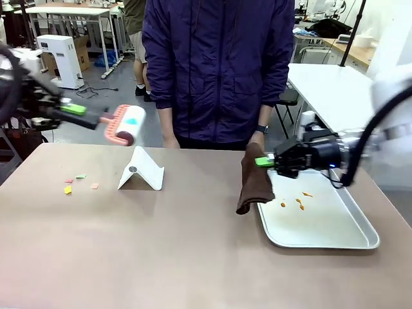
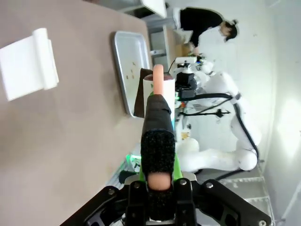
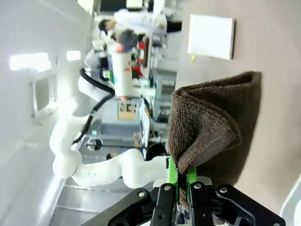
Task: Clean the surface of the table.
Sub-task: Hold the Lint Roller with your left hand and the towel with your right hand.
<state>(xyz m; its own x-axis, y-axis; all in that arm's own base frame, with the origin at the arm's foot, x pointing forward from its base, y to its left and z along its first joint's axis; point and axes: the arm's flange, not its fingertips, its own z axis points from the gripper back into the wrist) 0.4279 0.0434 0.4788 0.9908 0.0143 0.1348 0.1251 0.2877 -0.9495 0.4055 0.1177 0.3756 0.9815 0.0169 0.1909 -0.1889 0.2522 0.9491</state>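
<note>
Left gripper (image 1: 72, 109) — clamped on the handle of a lint roller (image 1: 126, 125). The roller head is held in the air beyond the table's far left edge, apart from the surface. Judgement: kept clear of the top until it is lowered onto the litter.

Right gripper (image 1: 266, 161) — clenched on the upper fold of a brown cloth (image 1: 253, 185). The cloth hangs down with its lower end at or just above the table (image 1: 161, 257), beside the left rim of the silver tray (image 1: 360, 242). Judgement: hung edge-down so it can be dragged as a wipe, probably in the tray.

Table: brownish-taupe top spanning the front view; this is the surface to be cleaned and it is not yet clean.

Paper scraps (image 1: 68, 188): yellow, green and pinkish bits on the table's left part, near a white folded stand (image 1: 141, 171).

Orange sauce-like drops: lying inside the tray, which looks to be a surface to wipe.

Person (image 1: 219, 64): standing at the far edge, with one hand (image 1: 254, 143) just behind the cloth; contact cannot be told.

Views compared: the front view blurs the left gripper. The left wrist view looks along the handle and shows the green pads pressed to its black foam sleeve, with the tray and cloth beyond. The right wrist view shows the cloth doubled over and pinched between the pads, with its towelling weave. The front view lays out the scraps and drops.
</note>
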